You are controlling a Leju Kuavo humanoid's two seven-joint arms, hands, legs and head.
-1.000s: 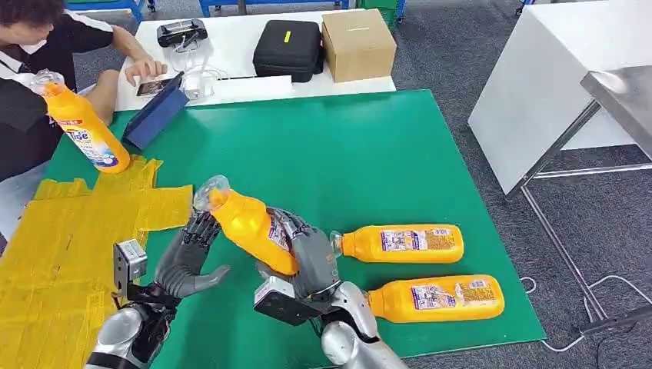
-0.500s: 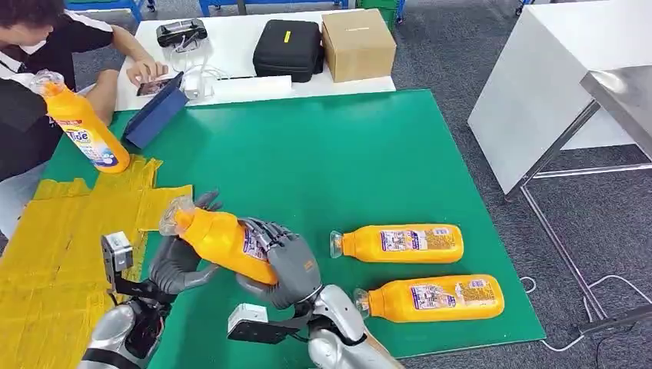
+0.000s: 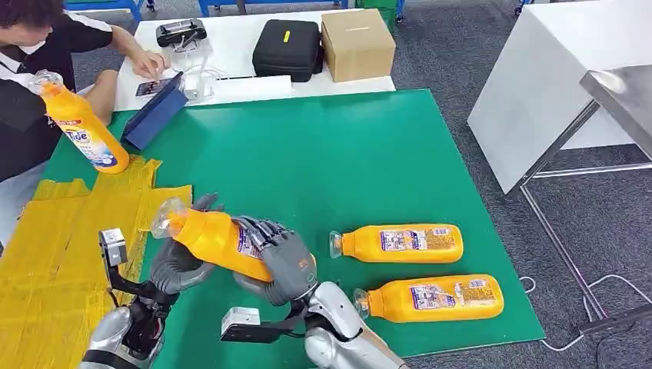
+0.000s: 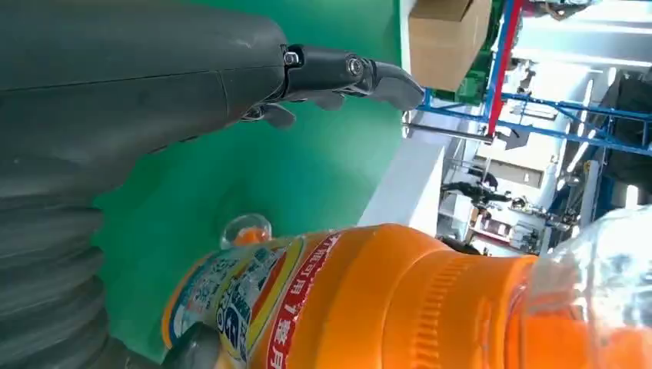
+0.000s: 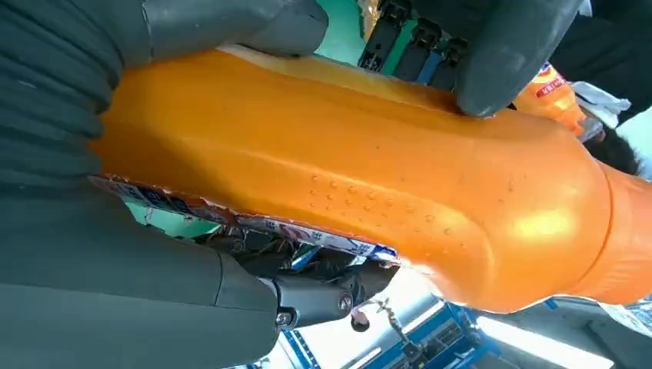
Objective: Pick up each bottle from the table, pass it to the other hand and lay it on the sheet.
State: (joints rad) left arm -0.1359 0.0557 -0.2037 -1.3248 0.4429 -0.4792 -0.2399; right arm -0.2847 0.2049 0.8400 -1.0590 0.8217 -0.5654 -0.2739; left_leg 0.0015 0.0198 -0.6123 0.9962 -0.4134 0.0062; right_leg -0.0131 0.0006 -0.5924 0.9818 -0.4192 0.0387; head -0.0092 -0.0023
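My right hand [image 3: 284,265] grips an orange bottle [image 3: 215,240] by its lower body, tilted above the green table [image 3: 323,161], cap end pointing toward the yellow sheet [image 3: 54,246]. My left hand [image 3: 178,265] cups the bottle's upper part, fingers behind it and thumb below. The left wrist view shows a gap between a straight finger [image 4: 338,73] and the bottle [image 4: 369,300]. The right wrist view shows the bottle [image 5: 346,177] close up in my grip. Two more bottles [image 3: 400,242] [image 3: 430,298] lie on the table to the right. Another bottle [image 3: 84,131] rests on the sheet's far edge.
A person [image 3: 31,77] sits at the far left beside a blue tablet [image 3: 154,111]. A white table [image 3: 231,84] behind holds a black case [image 3: 288,50] and a cardboard box [image 3: 357,44]. Another white table [image 3: 538,92] stands to the right.
My right hand carried the bottle left and lower, toward the sheet. My left hand went from spread beside the bottle to cupping its upper part.
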